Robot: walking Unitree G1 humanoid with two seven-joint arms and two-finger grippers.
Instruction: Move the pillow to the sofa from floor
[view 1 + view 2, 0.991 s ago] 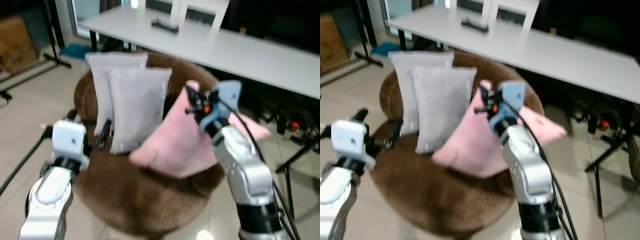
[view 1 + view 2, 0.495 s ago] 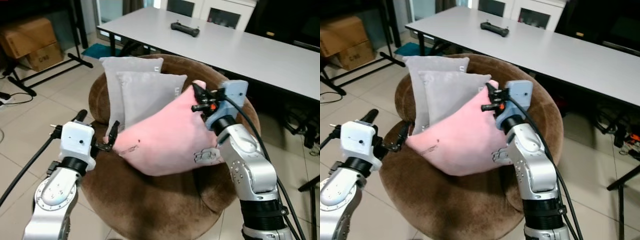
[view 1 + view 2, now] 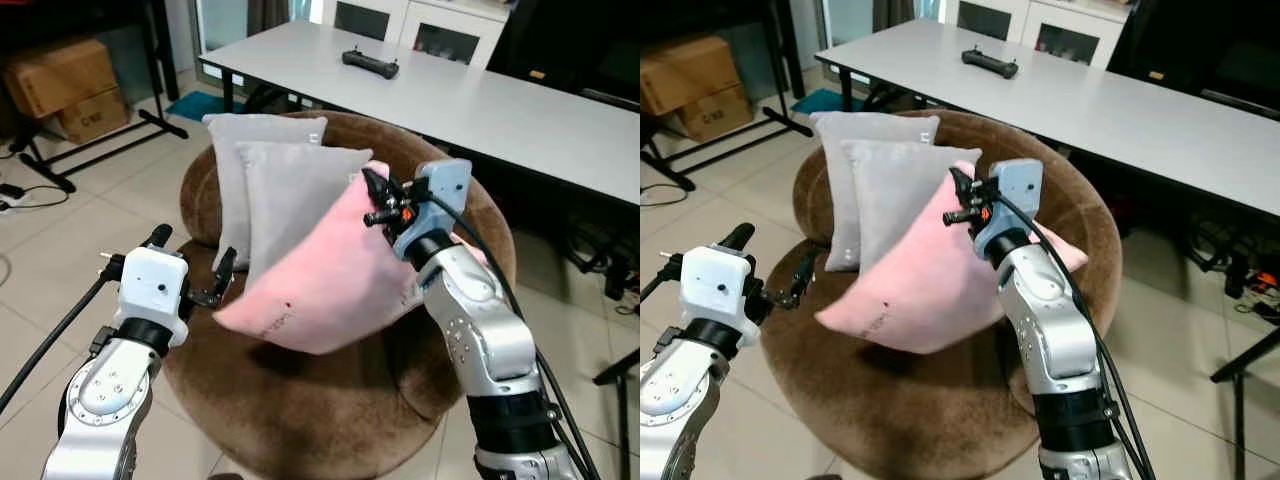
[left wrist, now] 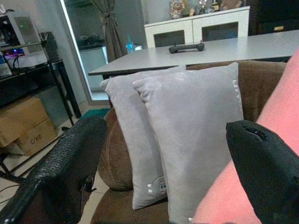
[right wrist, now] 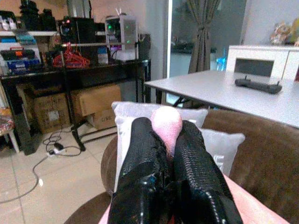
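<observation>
Soft pink square pillow (image 3: 325, 275) hangs mid-frame over the seat of the round brown plush sofa chair (image 3: 300, 400), tilted, one corner up. Right gripper (image 3: 372, 195), centre of the head view, is pinched tight on that top corner; the wrist view shows pink fabric bulging between the two black fingers (image 5: 140, 163). Left gripper (image 3: 222, 280), lower left of frame, has its fingers spread wide and grasps nothing; it sits just beside the pillow's lower left corner, contact unclear.

Behind the pink pillow, two grey rectangular cushions (image 3: 290, 195) stand upright against the sofa's backrest, one overlapping the other; the pink pillow partly covers the front one.

Upper frame: long white table (image 3: 480, 100) with a small black controller-like object (image 3: 370, 63) on it. Upper left: cardboard boxes (image 3: 65, 85) under a dark rack, black stand legs on the beige tiled floor (image 3: 60, 240). Cables (image 3: 610, 270) lie on the floor at right edge.
</observation>
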